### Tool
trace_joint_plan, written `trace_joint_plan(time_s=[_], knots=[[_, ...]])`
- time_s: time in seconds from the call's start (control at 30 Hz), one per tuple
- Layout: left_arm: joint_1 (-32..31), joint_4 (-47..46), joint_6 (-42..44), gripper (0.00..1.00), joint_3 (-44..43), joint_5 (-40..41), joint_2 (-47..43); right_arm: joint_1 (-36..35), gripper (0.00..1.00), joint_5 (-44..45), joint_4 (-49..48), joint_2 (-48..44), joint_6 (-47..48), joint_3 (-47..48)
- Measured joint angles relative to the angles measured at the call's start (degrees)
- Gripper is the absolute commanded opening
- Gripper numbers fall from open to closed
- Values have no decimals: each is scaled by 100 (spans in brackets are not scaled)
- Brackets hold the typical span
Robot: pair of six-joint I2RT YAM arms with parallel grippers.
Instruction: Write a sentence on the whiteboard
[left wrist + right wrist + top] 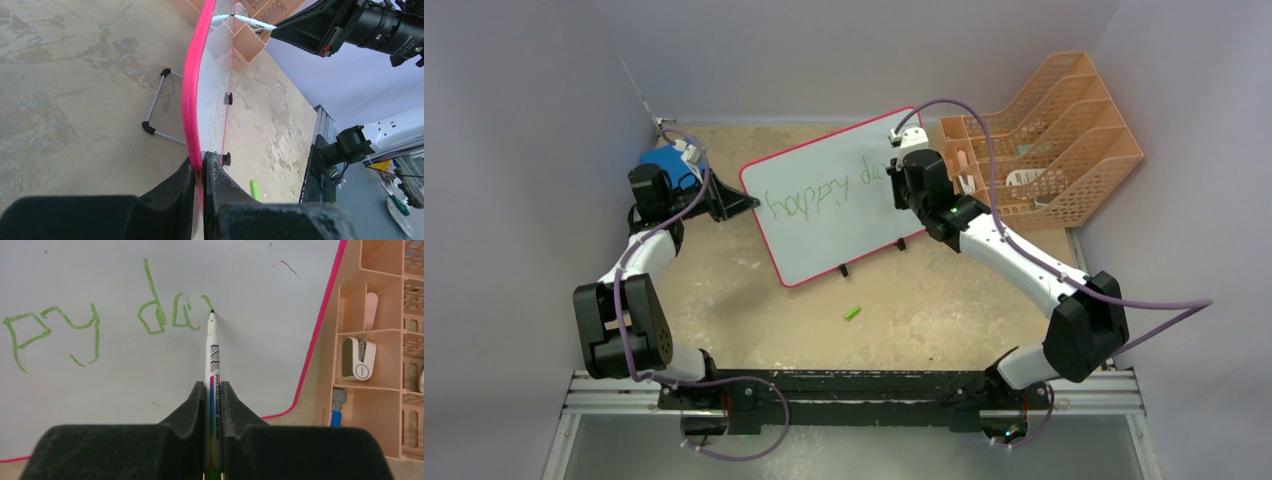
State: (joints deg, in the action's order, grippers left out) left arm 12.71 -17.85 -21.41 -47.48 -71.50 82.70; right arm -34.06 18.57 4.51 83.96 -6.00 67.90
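The whiteboard (pixel 824 215) with its red rim stands tilted on two black feet at mid-table. Green handwriting, the sentence (pixel 809 197), reads "happy da" across it; in the right wrist view the letters (pixel 150 310) end at a fresh stroke. My left gripper (pixel 202 160) is shut on the board's left rim (pixel 192 90), seen edge-on. My right gripper (pixel 213 387) is shut on a white marker (pixel 213 355) whose tip touches the board just right of the "a". In the top view the right gripper (pixel 902 185) covers the end of the writing.
A peach desk organiser (pixel 1049 140) stands right of the board, holding a stapler (pixel 358 359) and a blue-ended pen (pixel 336 410). A green marker cap (pixel 852 313) lies on the table in front of the board. A blue pad (pixel 667 165) sits behind the left gripper.
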Motion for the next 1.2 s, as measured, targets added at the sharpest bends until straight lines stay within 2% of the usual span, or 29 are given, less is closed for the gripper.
trace_joint_plan(time_s=[1.2], knots=[[0,17,0,0,0,-2,-11,87,0,125,-31,-31,9,221]])
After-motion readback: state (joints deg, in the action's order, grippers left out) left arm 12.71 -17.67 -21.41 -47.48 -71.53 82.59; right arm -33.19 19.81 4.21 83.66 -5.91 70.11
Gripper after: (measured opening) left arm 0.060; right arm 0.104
